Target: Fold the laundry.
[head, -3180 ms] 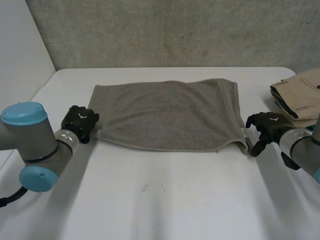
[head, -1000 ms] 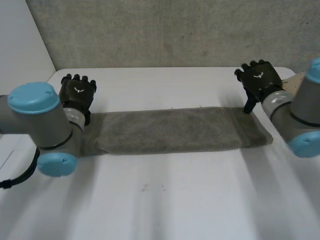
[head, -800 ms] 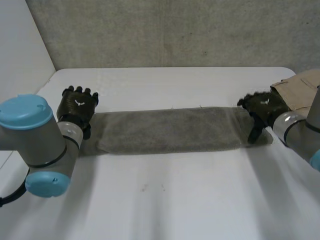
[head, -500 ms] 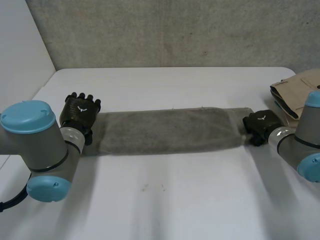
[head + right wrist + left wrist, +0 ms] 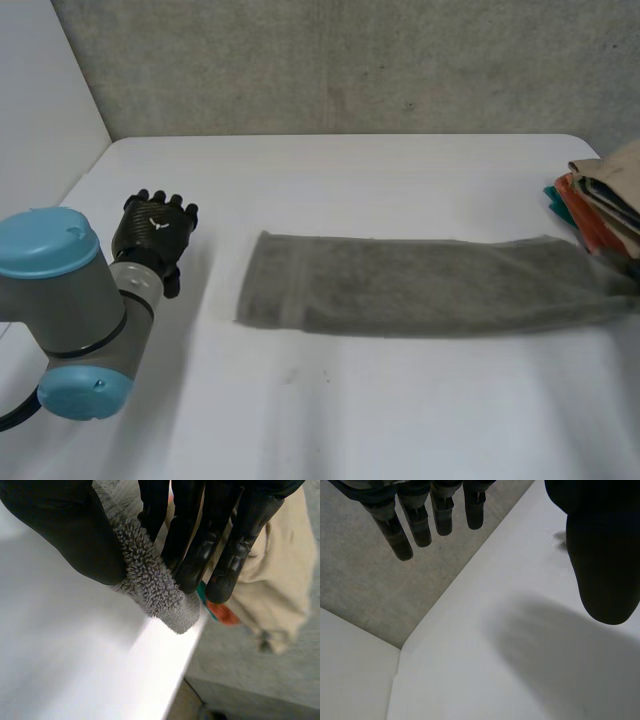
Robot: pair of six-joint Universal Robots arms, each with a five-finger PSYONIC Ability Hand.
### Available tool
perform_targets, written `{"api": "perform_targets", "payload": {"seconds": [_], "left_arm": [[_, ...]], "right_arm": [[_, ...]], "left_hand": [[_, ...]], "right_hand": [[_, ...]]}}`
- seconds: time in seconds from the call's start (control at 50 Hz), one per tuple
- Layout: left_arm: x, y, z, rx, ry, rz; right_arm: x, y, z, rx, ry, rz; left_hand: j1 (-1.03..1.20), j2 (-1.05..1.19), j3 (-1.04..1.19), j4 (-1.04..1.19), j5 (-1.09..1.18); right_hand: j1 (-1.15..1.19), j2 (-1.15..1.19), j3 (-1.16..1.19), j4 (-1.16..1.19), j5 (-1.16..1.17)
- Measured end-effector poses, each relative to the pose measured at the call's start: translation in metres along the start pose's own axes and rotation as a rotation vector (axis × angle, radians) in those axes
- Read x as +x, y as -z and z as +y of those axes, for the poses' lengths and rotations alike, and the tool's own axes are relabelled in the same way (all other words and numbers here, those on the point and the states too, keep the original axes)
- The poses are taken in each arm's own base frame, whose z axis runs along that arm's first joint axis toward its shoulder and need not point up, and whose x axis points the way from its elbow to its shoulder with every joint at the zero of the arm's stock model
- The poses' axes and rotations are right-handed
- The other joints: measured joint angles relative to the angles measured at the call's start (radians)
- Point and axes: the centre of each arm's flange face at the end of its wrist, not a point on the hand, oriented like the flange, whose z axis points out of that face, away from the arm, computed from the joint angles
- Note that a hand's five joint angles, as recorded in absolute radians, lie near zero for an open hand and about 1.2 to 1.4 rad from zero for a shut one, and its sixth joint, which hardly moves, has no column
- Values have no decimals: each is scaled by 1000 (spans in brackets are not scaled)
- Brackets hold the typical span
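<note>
A grey towel (image 5: 420, 285), folded into a long narrow strip, lies across the white table (image 5: 330, 410) and runs out to its right side. My right hand (image 5: 70, 530) pinches the towel's right end (image 5: 155, 587) between thumb and fingers, close to the table's right edge. My left hand (image 5: 155, 232) hovers over bare table, well left of the towel's left end. In the left wrist view its fingers (image 5: 420, 522) are straight and spread from the thumb (image 5: 605, 560), with nothing between them.
A stack of folded clothes (image 5: 605, 195), beige on top with orange and teal below, sits at the table's right edge beside the towel's end. The beige cloth (image 5: 280, 565) lies just beyond my right hand's fingertips. A grey wall (image 5: 330, 60) stands behind the table.
My right hand closed on the towel's right end and dragged the strip to the right. The towel's left end slid away from my left hand, which stayed open in place.
</note>
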Motion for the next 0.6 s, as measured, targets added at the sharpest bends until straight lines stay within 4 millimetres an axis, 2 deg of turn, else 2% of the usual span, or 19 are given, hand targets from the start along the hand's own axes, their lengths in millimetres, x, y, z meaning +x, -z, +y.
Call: {"api": "perform_targets", "payload": {"seconds": [0.08, 0.14, 0.16, 0.2, 0.22, 0.24, 0.26, 0.28, 0.32, 0.34, 0.36, 0.38, 0.4, 0.42, 0.44, 0.48, 0.5, 0.56, 0.6], "left_arm": [[-1, 4, -1, 0, 0, -1], [-3, 6, -1, 2, 1, -3], [-3, 7, -2, 4, 1, -4], [-4, 7, -2, 5, 1, -5], [-4, 8, -3, 7, 2, -7], [-5, 8, -4, 8, 2, -9], [-5, 8, -4, 9, 2, -9], [-6, 9, -5, 11, 3, -11], [-6, 9, -5, 12, 3, -13], [-7, 9, -6, 14, 4, -15], [-8, 9, -7, 18, 4, -17], [-8, 10, -8, 20, 5, -19], [-8, 10, -8, 20, 5, -19], [-9, 11, -9, 23, 6, -20], [-10, 11, -9, 24, 6, -21], [-10, 11, -10, 25, 6, -22], [-10, 12, -10, 26, 6, -22], [-10, 13, -10, 25, 6, -21], [-9, 13, -9, 24, 6, -20]], "right_arm": [[11, 4, -1, 2, 58, 38], [11, 10, -26, 92, 104, 62], [5, 14, -44, 161, 126, 66], [-1, 18, -57, 215, 141, 67], [-15, 27, -84, 326, 169, 65], [-25, 34, -103, 404, 188, 63], [-28, 36, -107, 423, 192, 62], [-43, 47, -131, 528, 215, 57], [-52, 53, -142, 582, 225, 54], [-61, 60, -155, 640, 236, 50], [-90, 77, -183, 781, 262, 25], [-106, 84, -195, 844, 273, 6], [-106, 84, -195, 844, 273, 6], [-133, 97, -212, 939, 290, -29], [-149, 104, -221, 993, 300, -53], [-167, 112, -228, 1042, 308, -82], [-193, 122, -238, 1111, 321, -130], [-232, 133, -243, 1189, 344, -216], [-247, 137, -243, 1217, 355, -255]], "left_hand": [[0, 0, 0, 0, 0], [0, 0, 0, 0, 0], [0, 0, 0, 0, 0], [0, 0, 0, 0, 0], [0, 0, 0, 0, 0], [0, 0, 0, 0, 0], [0, 0, 0, 0, 0], [0, 0, 0, 0, 0], [0, 0, 0, 0, 0], [0, 0, 0, 0, 0], [0, 0, 0, 0, 0], [0, 0, 0, 0, 0], [0, 0, 0, 0, 0], [0, 0, 0, 0, 0], [0, 0, 0, 0, 0], [0, 0, 0, 0, 0], [0, 0, 0, 0, 0], [0, 0, 0, 0, 0], [0, 0, 0, 0, 0]], "right_hand": [[0, 0, 0, 4, 0], [8, 0, 0, 5, 0], [9, 0, 0, 5, 0], [9, 0, 0, 5, 0], [9, 0, 0, 5, 3], [9, 0, 0, 5, 4], [9, 0, 0, 5, 4], [9, 0, 0, 5, 5], [9, 0, 0, 5, 5], [9, 0, 0, 5, 5], [12, 0, 0, 5, 5], [13, 0, 0, 5, 5], [13, 0, 0, 5, 5], [13, 0, 0, 5, 5], [13, 0, 0, 5, 4], [13, 0, 0, 5, 4], [13, 0, 0, 5, 4], [13, 0, 0, 5, 4], [13, 0, 0, 5, 4]]}}
